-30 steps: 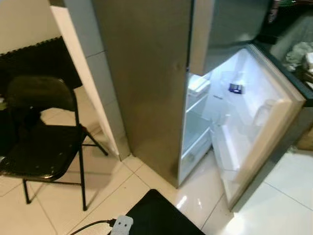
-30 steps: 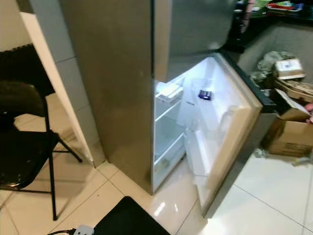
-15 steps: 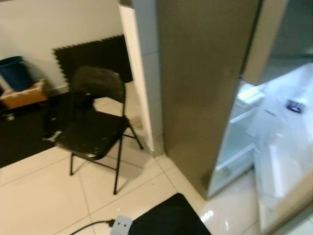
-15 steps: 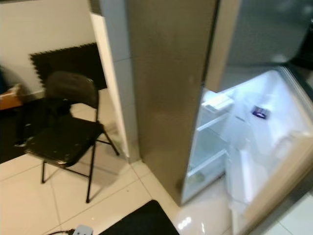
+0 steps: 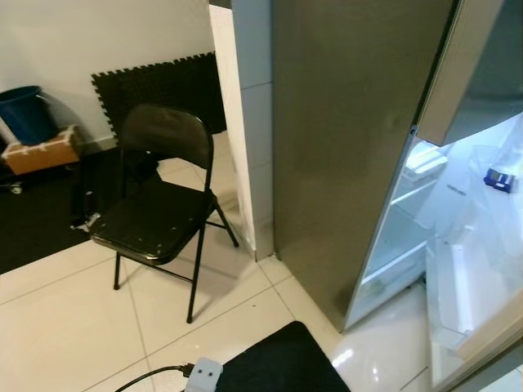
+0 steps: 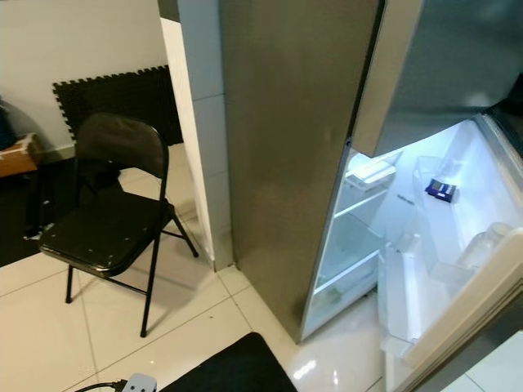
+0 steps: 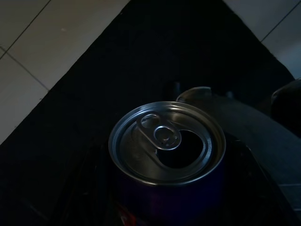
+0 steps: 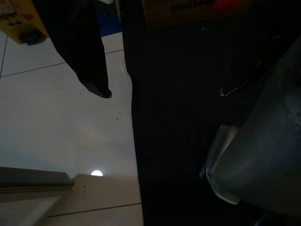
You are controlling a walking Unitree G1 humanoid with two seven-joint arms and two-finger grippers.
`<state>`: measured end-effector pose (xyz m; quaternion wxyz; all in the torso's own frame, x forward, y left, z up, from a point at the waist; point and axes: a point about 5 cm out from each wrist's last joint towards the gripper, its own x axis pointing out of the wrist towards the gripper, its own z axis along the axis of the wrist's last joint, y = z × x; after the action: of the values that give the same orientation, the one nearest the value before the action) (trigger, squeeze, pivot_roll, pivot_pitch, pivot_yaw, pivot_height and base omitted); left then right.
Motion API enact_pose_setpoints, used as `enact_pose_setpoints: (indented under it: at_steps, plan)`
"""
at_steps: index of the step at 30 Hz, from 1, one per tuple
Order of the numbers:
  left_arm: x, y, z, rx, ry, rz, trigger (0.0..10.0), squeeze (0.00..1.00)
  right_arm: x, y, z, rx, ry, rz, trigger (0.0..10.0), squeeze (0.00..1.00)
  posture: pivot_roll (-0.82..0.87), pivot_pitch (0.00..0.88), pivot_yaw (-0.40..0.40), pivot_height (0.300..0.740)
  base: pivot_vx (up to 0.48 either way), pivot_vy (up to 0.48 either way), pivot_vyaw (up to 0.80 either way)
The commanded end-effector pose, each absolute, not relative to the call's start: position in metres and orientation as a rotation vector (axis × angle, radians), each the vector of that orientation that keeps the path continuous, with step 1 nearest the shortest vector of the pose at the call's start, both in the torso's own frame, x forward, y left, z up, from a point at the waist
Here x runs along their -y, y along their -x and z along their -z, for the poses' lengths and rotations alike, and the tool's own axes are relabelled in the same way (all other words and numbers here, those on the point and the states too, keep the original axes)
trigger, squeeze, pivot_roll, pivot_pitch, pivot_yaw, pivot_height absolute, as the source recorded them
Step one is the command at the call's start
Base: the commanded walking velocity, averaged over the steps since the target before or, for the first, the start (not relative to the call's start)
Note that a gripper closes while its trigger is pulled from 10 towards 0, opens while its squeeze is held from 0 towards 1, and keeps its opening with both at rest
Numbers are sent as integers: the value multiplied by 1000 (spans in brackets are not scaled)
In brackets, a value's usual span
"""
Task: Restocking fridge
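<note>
Far left of the left eye view, a blue bin (image 5: 27, 114) and a cardboard box (image 5: 41, 152) against the wall, black foam mat (image 5: 159, 86) behind; left-centre, a black folding chair (image 5: 159, 196) on pale floor tiles (image 5: 65, 327); bottom centre, a dark mat (image 5: 282, 363) with the left arm's white wrist-camera mount (image 5: 204, 376) and its cable; centre, a white tiled pillar (image 5: 249, 122), then the steel fridge (image 5: 351, 139) side panel; right edge, lower compartment lit and open, white shelves (image 6: 359, 220) mostly bare, door (image 6: 458, 302) swung out at lower right with its bins, a small dark-blue packet (image 6: 440, 190) in the upper door rack; left wrist view, the drink can (image 7: 167, 160) sits upright and close, silver lid up, pull-tab opening looks already punched, purple-blue body, left gripper (image 7: 167, 197) clenched around it, one black finger (image 7: 91, 188) dim on each side, dark mat below; so the task's thing is in that gripper, well apart from the fridge; judgement: can is light, rigid enough but thin wall dents under a hard squeeze, smooth and slippery metal, if open it spills when tilted, so keep it upright; take hold at mid-body across the width, not the rim; right wrist view dark, one black finger (image 8: 82, 52) over white floor, a yellow object (image 8: 19, 21) at top left corner, a cardboard box edge (image 8: 197, 9) at top, grey metal part at lower right; right jaws, cannot tell, arm looks idle.
</note>
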<state>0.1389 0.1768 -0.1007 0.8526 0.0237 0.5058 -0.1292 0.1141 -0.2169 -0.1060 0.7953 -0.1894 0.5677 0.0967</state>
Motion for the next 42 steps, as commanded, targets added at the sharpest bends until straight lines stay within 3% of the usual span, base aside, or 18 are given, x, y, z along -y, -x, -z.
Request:
enact_pose_setpoints:
  at_steps: [1,16,24,26,31,42]
  plan:
    - [-176,-135,102,-1082,-43,277,10000,0,215,-117,105,-1205,395,-206,10000,0,14,0,-5,740,0,-461,0]
    - [-175,-135,102,-1083,-29,280,10000,0,214,-120,104,-1184,381,-206,10000,0,11,0,-7,740,0,-462,0]
    - [-176,-134,103,-1086,-37,269,10000,0,201,-162,89,-976,201,-194,10000,0,10,0,-9,740,0,-274,0]
    - [-178,-134,103,-1086,-37,262,10000,0,195,-188,75,-857,115,-217,10000,0,9,0,-10,740,0,0,0]
    - [-179,-136,102,-1081,-43,264,10000,0,177,-228,48,-671,-67,-383,10000,0,5,0,-8,740,0,0,0]
    - [-175,-137,102,-1078,-40,270,10000,0,152,-246,27,-572,-212,-678,10000,0,2,0,-9,740,0,0,0]
